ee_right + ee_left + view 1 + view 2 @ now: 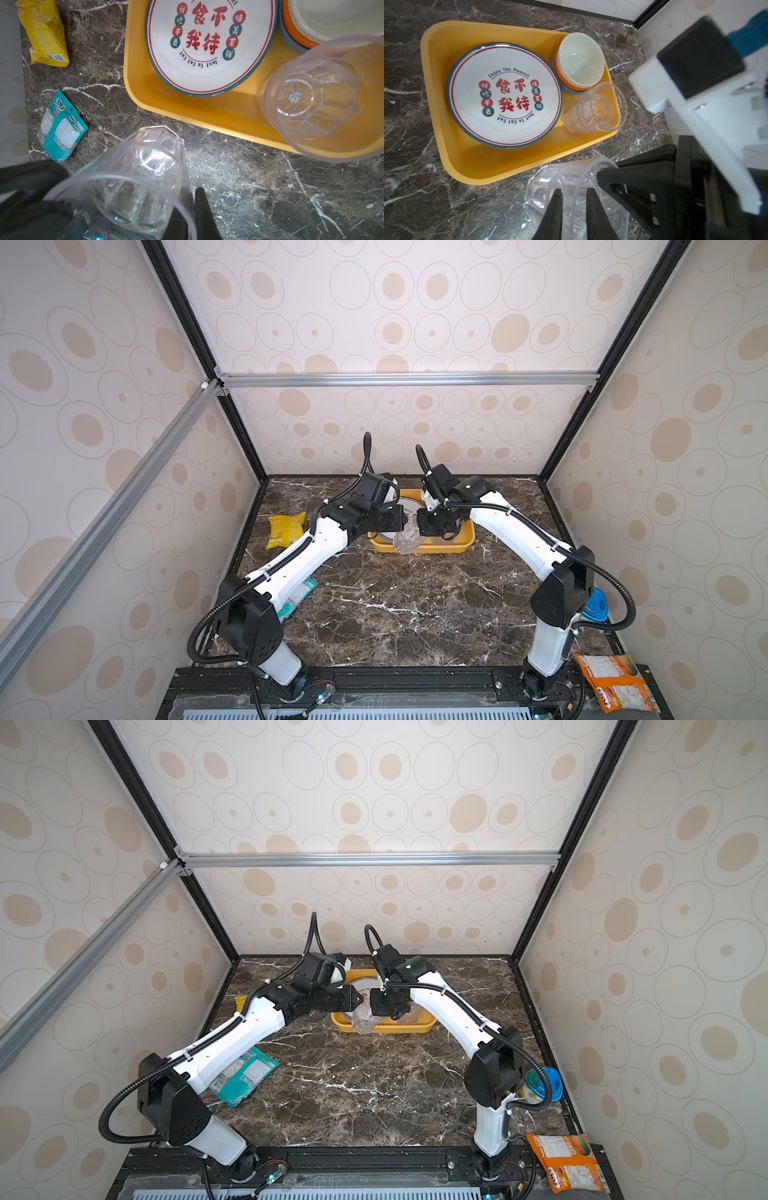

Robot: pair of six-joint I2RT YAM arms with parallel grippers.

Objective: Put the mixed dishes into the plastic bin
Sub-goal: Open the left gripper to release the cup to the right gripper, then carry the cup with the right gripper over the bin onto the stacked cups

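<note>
In both top views arms (328, 539) cover most of the plate (407, 505) inside the bin (451, 549); beside the bin, a cup (128, 176) runs off the right wrist view's edge.

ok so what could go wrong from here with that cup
The right gripper pinches the clear cup only by its thin rim, apparently over the table, not the bin: it may slip and drop outside.
The left gripper straddles the same cup's wall close by: a tug or bump is possible.
Room in the bin is tight: the second cup could get knocked.
</note>
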